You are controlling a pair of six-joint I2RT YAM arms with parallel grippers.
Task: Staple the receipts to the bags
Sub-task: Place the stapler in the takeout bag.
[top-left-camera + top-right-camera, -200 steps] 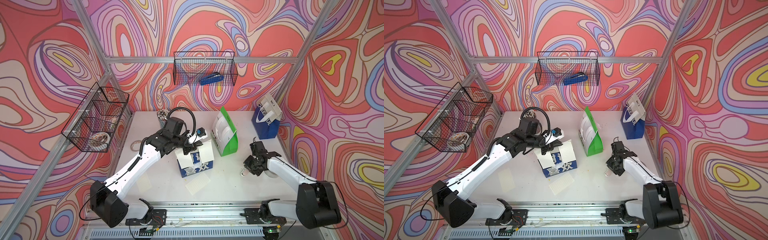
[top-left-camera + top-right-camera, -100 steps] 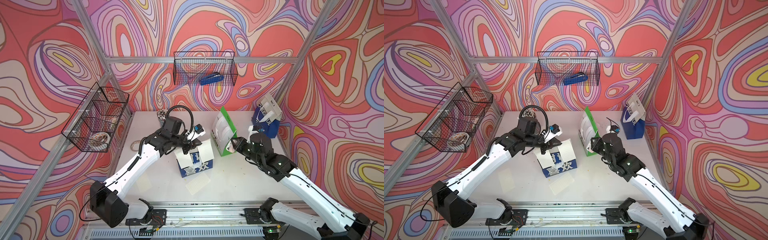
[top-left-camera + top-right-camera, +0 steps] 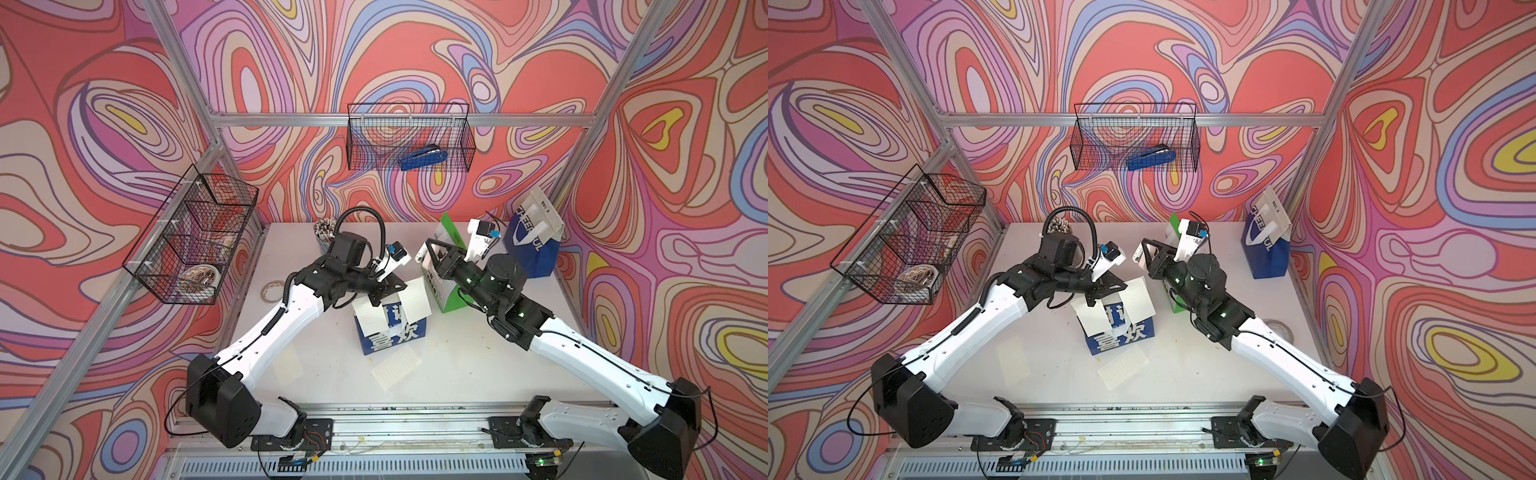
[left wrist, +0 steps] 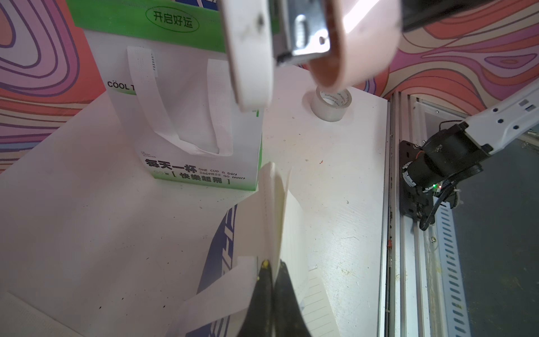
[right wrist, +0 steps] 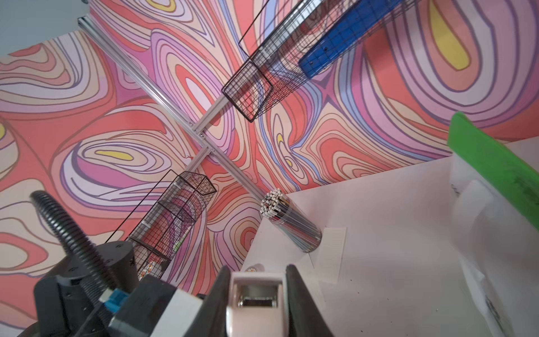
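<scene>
Where the left pincer (image 3: 381,293) is clamped shut on a receipt (image 3: 415,297) at the top rim of the blue bag (image 3: 390,336), mid-bench (image 3: 478,374) in both top views, the right pincer (image 3: 427,249) hangs just to the far right of it and higher. It is narrowed around a small white stapler (image 3: 420,254). The stapler's long axis runs on from the right arm, nose to the far left, in front of the green bag (image 3: 451,297). So the pinched rim lies near-left of the nose and below it, not yet in its mouth. Two loose receipts (image 3: 395,368) lie flat on the near bench.

In the left wrist view, the dark fingertips (image 4: 264,291) press receipt and bag edge together. The stapler shows beyond, blurred, over the green bag, with a tape roll (image 4: 331,105) behind.

In the right wrist view, the stapler sits gripped between the fingers, its nose toward a pen cup (image 5: 288,221). The blue bag is out of sight there. In my judgement the right arm must drop and swing the nose round to the rim.
</scene>
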